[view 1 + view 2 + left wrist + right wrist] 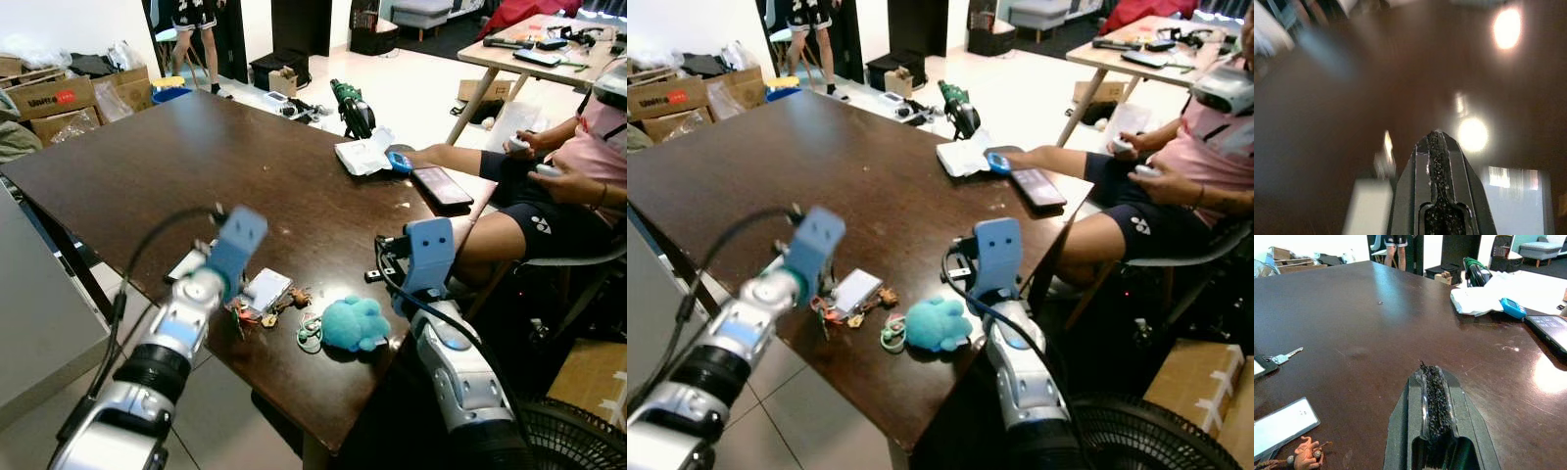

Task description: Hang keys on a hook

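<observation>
Loose key (pixel 1284 356) beside card (pixel 1282 425), R wrist cam.

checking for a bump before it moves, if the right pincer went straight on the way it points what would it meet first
Probably nothing soon. The right pincer, fingers together, points low across bare table. The white cloth and blue item lie off to one side, the key to the other. Depth is unclear.

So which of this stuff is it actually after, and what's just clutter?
For the job:
keys
left gripper
right gripper

Just lying about:
blue plush toy
white card
phone
white cloth
cardboard boxes
</observation>
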`<state>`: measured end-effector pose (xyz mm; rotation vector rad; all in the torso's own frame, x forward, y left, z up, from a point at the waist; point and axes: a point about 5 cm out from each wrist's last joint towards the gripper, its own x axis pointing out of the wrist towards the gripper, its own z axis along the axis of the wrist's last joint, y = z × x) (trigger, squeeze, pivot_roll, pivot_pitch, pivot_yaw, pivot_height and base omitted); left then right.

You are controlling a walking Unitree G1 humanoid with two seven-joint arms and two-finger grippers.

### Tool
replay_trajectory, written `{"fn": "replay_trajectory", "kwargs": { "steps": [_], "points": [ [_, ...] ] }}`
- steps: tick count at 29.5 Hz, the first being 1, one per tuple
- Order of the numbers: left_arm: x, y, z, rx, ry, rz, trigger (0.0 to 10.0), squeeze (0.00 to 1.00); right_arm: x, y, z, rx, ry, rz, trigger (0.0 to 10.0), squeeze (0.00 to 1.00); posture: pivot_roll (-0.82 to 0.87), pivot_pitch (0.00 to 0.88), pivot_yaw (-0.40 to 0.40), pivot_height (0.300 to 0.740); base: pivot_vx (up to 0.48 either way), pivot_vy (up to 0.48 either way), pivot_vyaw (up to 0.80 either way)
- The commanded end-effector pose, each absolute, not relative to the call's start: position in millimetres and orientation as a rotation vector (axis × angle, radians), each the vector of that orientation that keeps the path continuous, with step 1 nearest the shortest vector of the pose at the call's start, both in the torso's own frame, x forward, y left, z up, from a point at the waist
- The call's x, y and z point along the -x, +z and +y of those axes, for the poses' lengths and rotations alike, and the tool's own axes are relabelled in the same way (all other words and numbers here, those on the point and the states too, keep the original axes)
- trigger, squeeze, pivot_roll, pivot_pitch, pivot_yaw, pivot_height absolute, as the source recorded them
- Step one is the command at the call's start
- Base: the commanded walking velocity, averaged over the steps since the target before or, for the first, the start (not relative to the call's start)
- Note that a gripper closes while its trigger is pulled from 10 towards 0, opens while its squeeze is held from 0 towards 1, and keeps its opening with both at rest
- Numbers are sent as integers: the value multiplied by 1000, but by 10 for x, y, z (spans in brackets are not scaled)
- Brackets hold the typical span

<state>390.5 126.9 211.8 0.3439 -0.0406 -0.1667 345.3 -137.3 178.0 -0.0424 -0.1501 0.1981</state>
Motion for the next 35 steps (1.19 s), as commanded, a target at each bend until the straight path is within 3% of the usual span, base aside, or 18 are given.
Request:
{"fn": "replay_trajectory", "kwargs": {
  "steps": [1,3,14,21,29,35],
  "points": [
    [-3897,2180,1293,-316,-165,-74,10000,0,-3439,1795,-1352,22,208,-163,10000,0,65,47,113,740,0,0,0],
    [-3858,2401,1256,-279,-188,-172,10000,0,-3439,1812,-1362,21,210,-170,10000,0,57,42,106,740,0,0,0],
    [-3677,2602,1126,-226,-219,-266,10000,0,-3528,1900,-1360,41,234,-176,10000,0,56,38,93,740,0,0,0],
    [-3640,2562,1107,-246,-233,-262,10000,0,-3787,1803,-1004,65,418,9,10000,0,69,50,77,740,0,0,0],
    [-3617,2570,1151,-250,-234,-254,10000,0,-3801,1621,-801,81,558,153,10000,0,78,67,65,740,0,0,0],
    [-3564,2529,1155,-228,-229,-231,10000,0,-3725,1403,-593,204,747,267,10000,0,88,89,57,740,0,0,0]
  ]
}}
